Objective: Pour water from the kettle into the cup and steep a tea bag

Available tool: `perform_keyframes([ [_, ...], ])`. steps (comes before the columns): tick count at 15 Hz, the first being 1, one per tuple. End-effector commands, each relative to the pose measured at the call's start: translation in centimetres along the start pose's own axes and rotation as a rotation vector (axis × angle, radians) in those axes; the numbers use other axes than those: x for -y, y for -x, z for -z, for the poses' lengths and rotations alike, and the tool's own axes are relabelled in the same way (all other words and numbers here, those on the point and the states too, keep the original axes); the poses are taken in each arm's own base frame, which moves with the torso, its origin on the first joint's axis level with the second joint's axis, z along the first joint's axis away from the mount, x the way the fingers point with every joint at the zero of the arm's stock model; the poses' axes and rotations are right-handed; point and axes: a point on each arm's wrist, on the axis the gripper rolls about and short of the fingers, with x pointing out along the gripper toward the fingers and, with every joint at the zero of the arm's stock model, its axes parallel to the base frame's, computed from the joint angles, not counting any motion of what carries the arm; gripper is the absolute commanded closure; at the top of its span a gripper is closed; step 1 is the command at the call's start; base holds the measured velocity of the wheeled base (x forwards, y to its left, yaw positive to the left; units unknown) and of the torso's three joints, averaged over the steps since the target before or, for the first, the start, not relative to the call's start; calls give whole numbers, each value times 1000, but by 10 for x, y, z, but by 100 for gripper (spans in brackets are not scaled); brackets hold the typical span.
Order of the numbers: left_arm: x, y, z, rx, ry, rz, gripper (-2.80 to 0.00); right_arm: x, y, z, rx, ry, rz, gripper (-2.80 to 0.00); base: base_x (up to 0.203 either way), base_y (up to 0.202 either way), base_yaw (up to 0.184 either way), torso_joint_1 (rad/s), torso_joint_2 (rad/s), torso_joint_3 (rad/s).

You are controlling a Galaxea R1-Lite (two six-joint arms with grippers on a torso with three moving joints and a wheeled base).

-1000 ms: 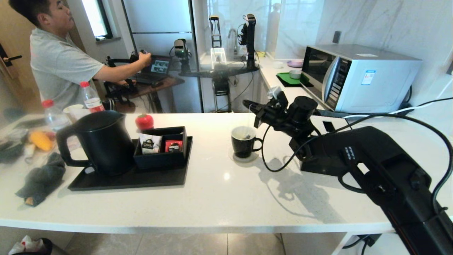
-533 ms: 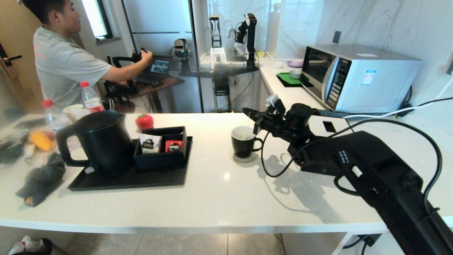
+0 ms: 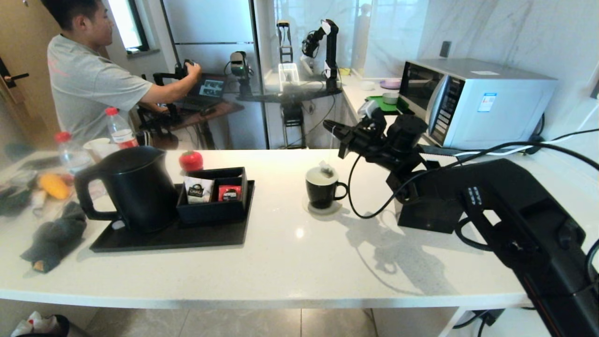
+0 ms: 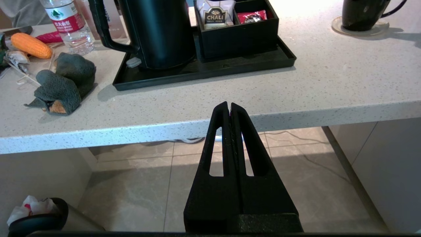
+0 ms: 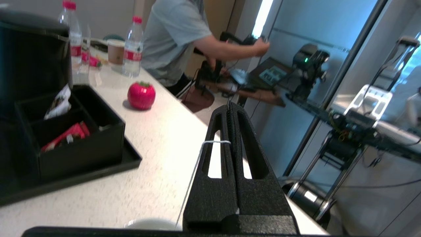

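Hand on my left (image 4: 229, 108) hangs parked below the front edge of the white speckled table (image 3: 290, 252), its two black fingers pressed together on nothing; it does not show in the head view.

Going from left to right across the table: the tall matte black cylindrical kettle (image 3: 135, 187) with its big loop handle stands on a flat black tray (image 3: 187, 236), lid on. Just beside it on the same tray sits a black divided box (image 3: 213, 206) with a white labelled sachet (image 3: 198, 192) and a red sachet (image 3: 229, 193) inside. Further right, well apart from the tray, the small black mug with a white inside (image 3: 322, 187) rests on a round coaster (image 3: 323, 208). The small translucent tea bag (image 3: 326, 169) hangs at the mug's rim, partly above it, on a thin white string (image 5: 210, 143).

My right hand (image 3: 333, 126) hovers above and slightly right of the mug, forearm stretched forward, wrist level, fingers pointing left. Its fingers are closed, pinching the string between them.

Risks, as I judge them: the string is thin and could slip out of the pinch, dropping bag and string into the mug. A swinging bag could catch the rim and drip on the table. Pulling sideways could tip the mug off its coaster.
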Motion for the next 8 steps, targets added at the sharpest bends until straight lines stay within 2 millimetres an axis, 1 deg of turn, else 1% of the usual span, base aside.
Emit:
perform_keyframes([
  [1, 0, 0, 0, 0, 0, 0, 0, 6, -2, -38, 59, 39, 3, 0, 0, 0, 0, 0, 0, 0],
  [2, 0, 0, 0, 0, 0, 0, 0, 7, -2, -45, 68, 45, 4, 0, 0, 0, 0, 0, 0, 0],
  [3, 0, 0, 0, 0, 0, 0, 0, 7, -1, -48, 71, 47, 6, 0, 0, 0, 0, 0, 0, 0],
  [8, 0, 0, 0, 0, 0, 0, 0, 1, -1, -43, 61, 37, -2, 0, 0, 0, 0, 0, 0, 0],
])
